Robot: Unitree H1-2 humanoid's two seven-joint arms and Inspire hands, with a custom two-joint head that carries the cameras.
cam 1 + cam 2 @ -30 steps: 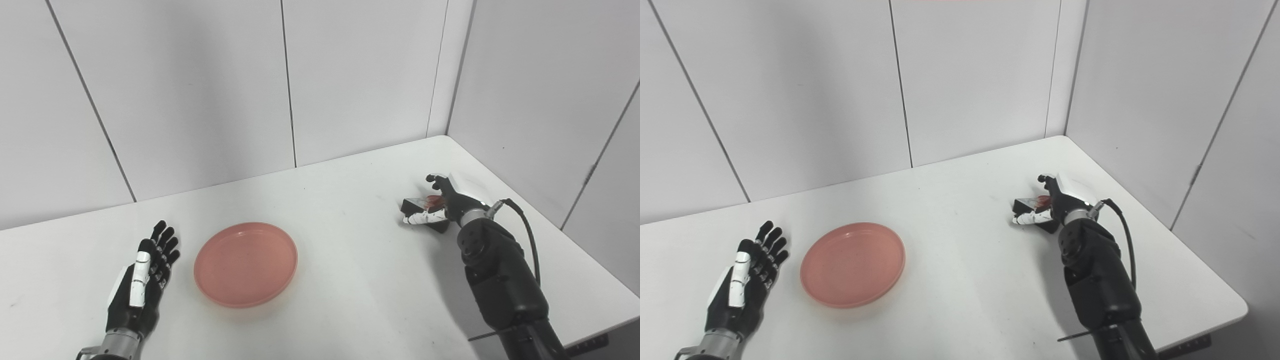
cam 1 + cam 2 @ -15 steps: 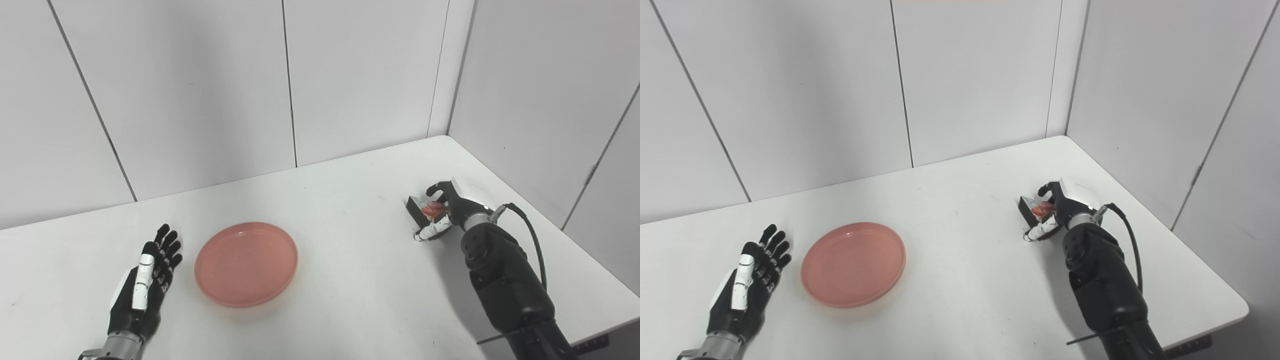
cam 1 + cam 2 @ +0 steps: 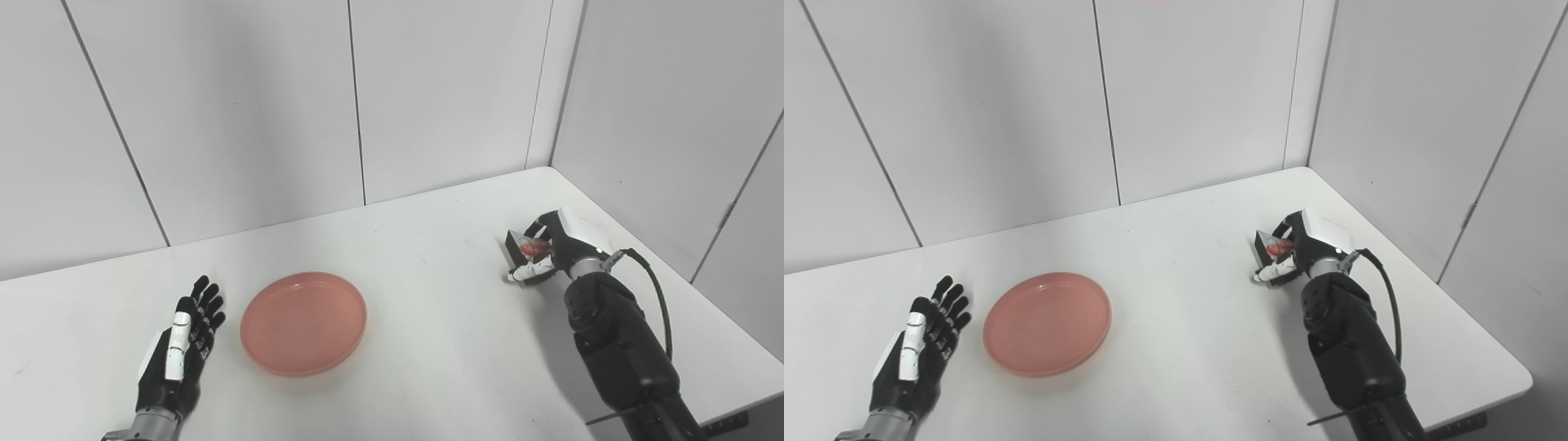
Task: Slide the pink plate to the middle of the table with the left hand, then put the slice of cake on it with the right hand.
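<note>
The pink plate (image 3: 304, 323) lies flat on the white table (image 3: 429, 343), left of the middle. My left hand (image 3: 181, 355) lies open just left of the plate, fingers apart, not touching it. My right hand (image 3: 548, 254) is at the right side of the table, shut on the slice of cake (image 3: 525, 250), a dark wedge with a red topping. The slice is tilted up in the hand, just above the table. The same hand and the slice (image 3: 1272, 248) show in the right eye view.
Grey panel walls close the table at the back and the right. The table's right edge (image 3: 1488, 343) and front right corner are near my right forearm (image 3: 618, 349). A black cable runs along that wrist.
My right hand has closed on the cake slice, tipped it up and lifted it slightly. My left hand has stayed about where it was, by the plate. The plate has not moved.
</note>
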